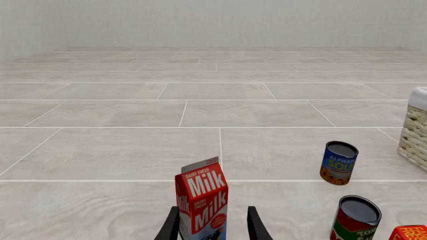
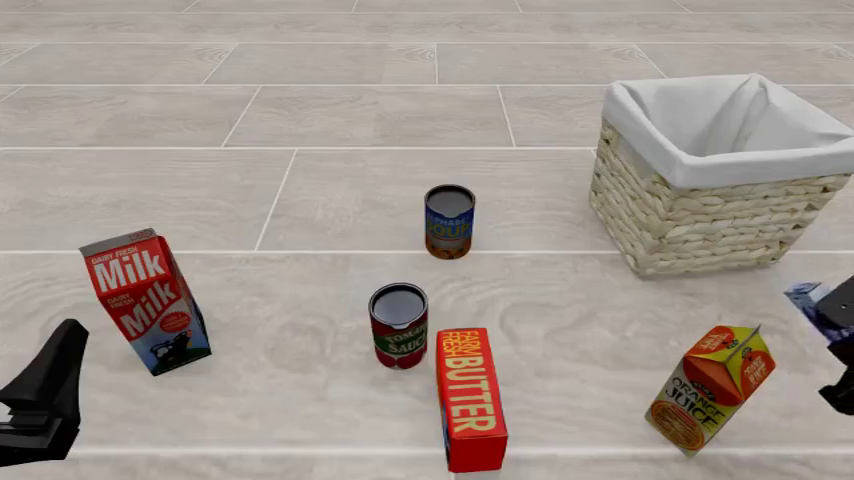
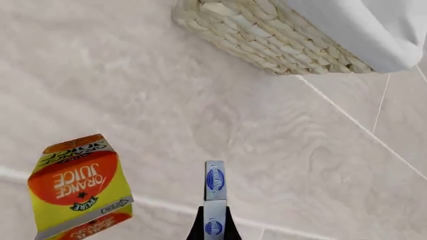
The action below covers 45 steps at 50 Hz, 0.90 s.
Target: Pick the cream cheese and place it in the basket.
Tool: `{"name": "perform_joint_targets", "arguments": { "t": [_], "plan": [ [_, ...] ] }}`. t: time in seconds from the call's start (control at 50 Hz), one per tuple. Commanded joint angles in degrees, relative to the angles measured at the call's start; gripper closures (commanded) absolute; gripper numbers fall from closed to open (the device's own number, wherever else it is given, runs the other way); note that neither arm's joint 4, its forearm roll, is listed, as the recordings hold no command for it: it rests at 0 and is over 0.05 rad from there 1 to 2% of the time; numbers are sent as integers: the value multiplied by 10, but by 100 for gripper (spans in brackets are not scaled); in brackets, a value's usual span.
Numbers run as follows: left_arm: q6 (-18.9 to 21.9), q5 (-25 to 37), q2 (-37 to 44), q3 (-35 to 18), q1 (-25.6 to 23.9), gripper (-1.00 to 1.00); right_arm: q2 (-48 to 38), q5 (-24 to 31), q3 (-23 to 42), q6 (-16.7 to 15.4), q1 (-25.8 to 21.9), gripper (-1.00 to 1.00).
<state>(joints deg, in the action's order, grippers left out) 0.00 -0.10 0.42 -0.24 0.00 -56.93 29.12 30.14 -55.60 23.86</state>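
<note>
From your left wrist camera, the left fingers [image 1: 213, 226] stand wide apart on either side of the milk carton [image 1: 202, 201], not visibly touching it; two cans [image 1: 339, 163] stand beyond.

In the front view, the basket [image 2: 694, 222] sits at two o'clock on the surface [image 2: 334, 200]. Your right gripper [image 2: 834, 325] is at the three o'clock edge, a pale blue corner of the cream cheese [image 2: 803, 296] showing there. The juice carton [image 2: 710, 388] is at four o'clock, the butter box [image 2: 470, 398] at six.

From your right wrist camera, the fingers [image 3: 214, 227] are closed narrowly on the cream cheese [image 3: 214, 187], held edge-on above the surface, well short of the basket [image 3: 267, 42].
</note>
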Motion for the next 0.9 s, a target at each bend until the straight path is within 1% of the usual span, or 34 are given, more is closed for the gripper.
{"name": "perform_joint_targets", "arguments": {
  "t": [0.02, 0.04, 0.08, 0.12, 0.14, 0.16, 0.18, 0.2, 0.22, 0.26, 0.28, 0.32, 0.42, 0.44, 0.48, 0.54, 0.6, 0.64, 0.66, 0.68, 0.72, 0.74, 0.76, 0.8, 0.84, 0.86, 0.9],
  "plan": [
    [0, 0, 0, 0, 0, -100, 42, -13, -16, 140, -50, 100],
    [0, 0, 0, 0, 0, -100, 49, -14, -14, 165, -60, 100],
    [0, 0, 0, 0, 0, -100, 49, -23, -4, 205, -64, 100],
    [0, 0, 0, 0, 0, -100, 54, -35, -1, 231, -66, 100],
    [0, 0, 0, 0, 0, -100, 51, -42, -2, 230, -63, 100],
    [0, 0, 0, 0, 0, -100, 43, -54, -7, 218, -55, 100],
    [0, 0, 0, 0, 0, -100, 34, -67, -6, 216, -45, 100],
    [0, 0, 0, 0, 0, -100, 21, -86, -5, 206, -31, 100],
    [0, 0, 0, 0, 0, -100, 21, -86, -5, 206, -31, 100],
    [0, 0, 0, 0, 0, -100, 5, -111, -7, 186, -11, 100],
    [0, 0, 0, 0, 0, -100, 6, -117, -9, 181, -8, 100],
    [0, 0, 0, 0, 0, -100, -2, -128, -6, 175, 4, 100],
    [0, 0, 0, 0, 0, -100, 1, -134, -9, 171, 8, 100],
    [0, 0, 0, 0, 0, -100, -2, -138, -8, 166, 14, 100],
    [0, 0, 0, 0, 0, -100, 4, -134, -3, 174, 13, 100],
    [0, 0, 0, 0, 0, -100, 4, -140, -5, 169, 17, 100],
    [0, 0, 0, 0, 0, -100, 11, -138, -5, 176, 12, 100],
    [0, 0, 0, 0, 0, -100, 21, -132, -1, 189, 6, 100],
    [0, 0, 0, 0, 0, -100, 34, -121, 2, 206, -3, 100],
    [0, 0, 0, 0, 0, -100, 34, -121, 2, 206, -3, 100],
    [0, 0, 0, 0, 0, -100, 55, -94, 5, 238, -23, 100],
    [0, 0, 0, 0, 0, -100, 55, -98, 10, 239, -19, 100],
    [0, 0, 0, 0, 0, -100, 49, -98, 25, 261, -14, 100],
    [0, 0, 0, 0, 0, -100, 47, -98, 42, 278, -9, 100],
    [0, 0, 0, 0, 0, -100, 43, -99, 47, 280, -5, 100],
    [0, 0, 0, 0, 0, -100, 42, -99, 58, 289, -1, 100],
    [0, 0, 0, 0, 0, -100, 44, -97, 63, 293, -1, 100]
  ]
}}
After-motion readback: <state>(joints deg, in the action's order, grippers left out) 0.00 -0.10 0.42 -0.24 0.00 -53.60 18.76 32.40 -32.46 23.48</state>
